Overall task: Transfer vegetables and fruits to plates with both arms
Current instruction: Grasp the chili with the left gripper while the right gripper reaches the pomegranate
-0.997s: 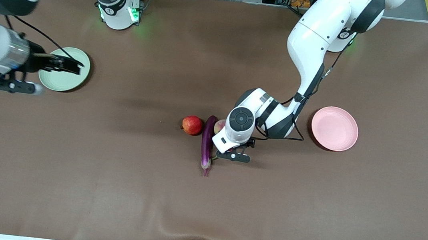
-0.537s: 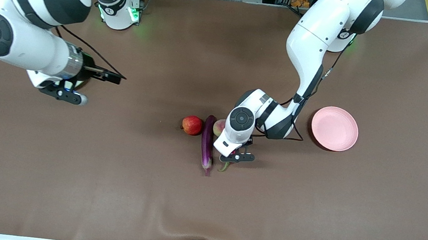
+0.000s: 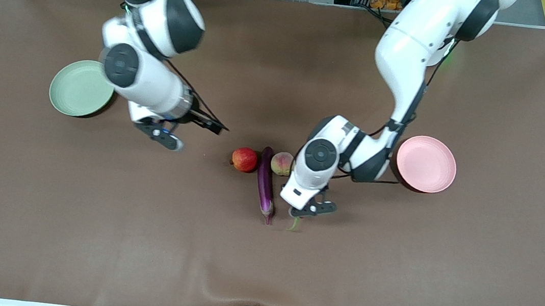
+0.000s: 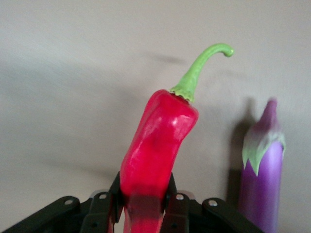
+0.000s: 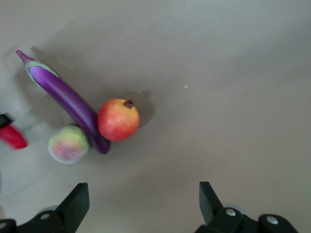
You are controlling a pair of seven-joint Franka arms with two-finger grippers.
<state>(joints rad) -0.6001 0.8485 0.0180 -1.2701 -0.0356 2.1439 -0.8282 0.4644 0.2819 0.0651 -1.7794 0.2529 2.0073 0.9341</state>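
Observation:
My left gripper is shut on the red chili pepper and holds it above the table beside the eggplant's stem end. Only the chili's green stem shows in the front view. The purple eggplant lies on the table between the red apple and the peach, touching both. My right gripper is open and empty, in the air over the table between the green plate and the apple.
The pale pink plate lies toward the left arm's end of the table, beside the left arm. Both plates hold nothing. The brown table cover has a raised fold at the edge nearest the front camera.
My right arm swung from over the green plate toward the apple. My left gripper lifted the chili and moved away from the peach, which now shows fully.

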